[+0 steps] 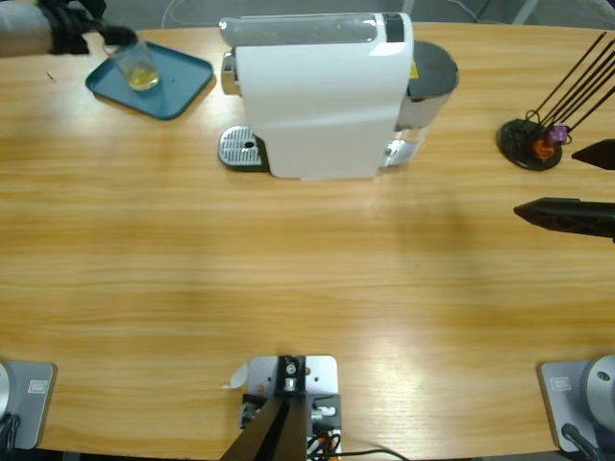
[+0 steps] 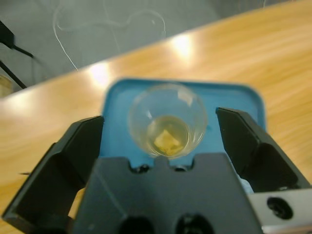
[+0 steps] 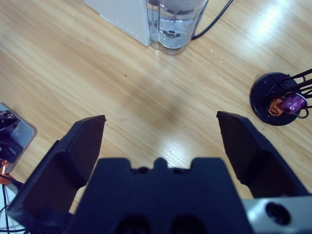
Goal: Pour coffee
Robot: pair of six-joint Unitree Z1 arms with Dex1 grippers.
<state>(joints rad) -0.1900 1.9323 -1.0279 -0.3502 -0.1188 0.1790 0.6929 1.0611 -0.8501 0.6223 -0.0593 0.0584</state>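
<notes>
A clear glass cup (image 1: 139,65) stands on a blue tray (image 1: 183,77) at the table's far left corner. A shallow layer of pale amber coffee (image 2: 168,139) lies in its bottom. My left gripper (image 1: 108,36) comes in from the upper left corner. In the left wrist view the left gripper (image 2: 160,123) is open, one jaw on each side of the cup (image 2: 167,114), with gaps between. My right gripper (image 3: 161,122) hangs open over bare wood at the right edge (image 1: 548,184), holding nothing.
A white coffee machine (image 1: 317,91) stands at the back middle, with a metal drip tray (image 1: 240,149) on its left and a clear water tank (image 3: 175,22) on its right. A black capsule stand (image 1: 531,142) with coloured capsules (image 3: 287,103) sits at the far right.
</notes>
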